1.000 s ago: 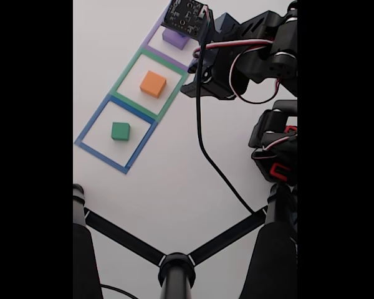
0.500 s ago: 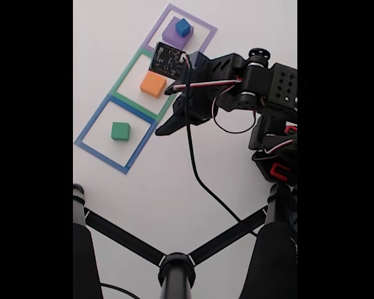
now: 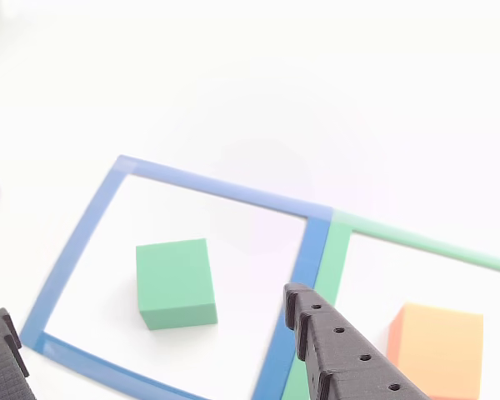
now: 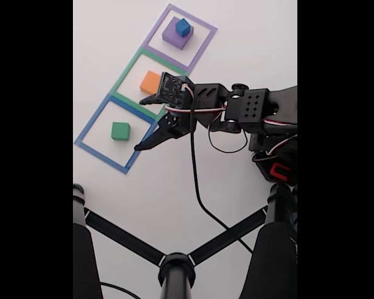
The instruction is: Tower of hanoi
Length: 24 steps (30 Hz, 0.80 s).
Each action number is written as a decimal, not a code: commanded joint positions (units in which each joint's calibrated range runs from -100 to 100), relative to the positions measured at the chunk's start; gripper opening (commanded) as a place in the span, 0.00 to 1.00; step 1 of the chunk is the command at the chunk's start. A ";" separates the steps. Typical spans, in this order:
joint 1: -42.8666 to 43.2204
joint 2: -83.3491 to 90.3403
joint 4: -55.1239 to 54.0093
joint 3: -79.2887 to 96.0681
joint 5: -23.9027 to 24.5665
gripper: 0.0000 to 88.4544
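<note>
Corner of the orange block (image 4: 149, 81) hidden by fingers (image 4: 151, 142)

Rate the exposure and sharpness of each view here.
Other view: table blown out to near white, colours washed, green cube still sharp-edged, gripper fingers slightly soft. Fixed view: black bars on both sides, even light, faint shadows, blue cube on purple block crisp.
</note>
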<state>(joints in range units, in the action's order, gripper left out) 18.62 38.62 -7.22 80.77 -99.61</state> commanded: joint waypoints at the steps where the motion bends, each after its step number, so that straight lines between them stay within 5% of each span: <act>1: 1.09 -6.49 -11.35 0.33 -0.39 0.44; 24: 3.83 -44.23 -38.06 -11.39 -0.39 0.43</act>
<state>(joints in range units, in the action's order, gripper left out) 21.33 -4.18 -42.70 72.76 -99.61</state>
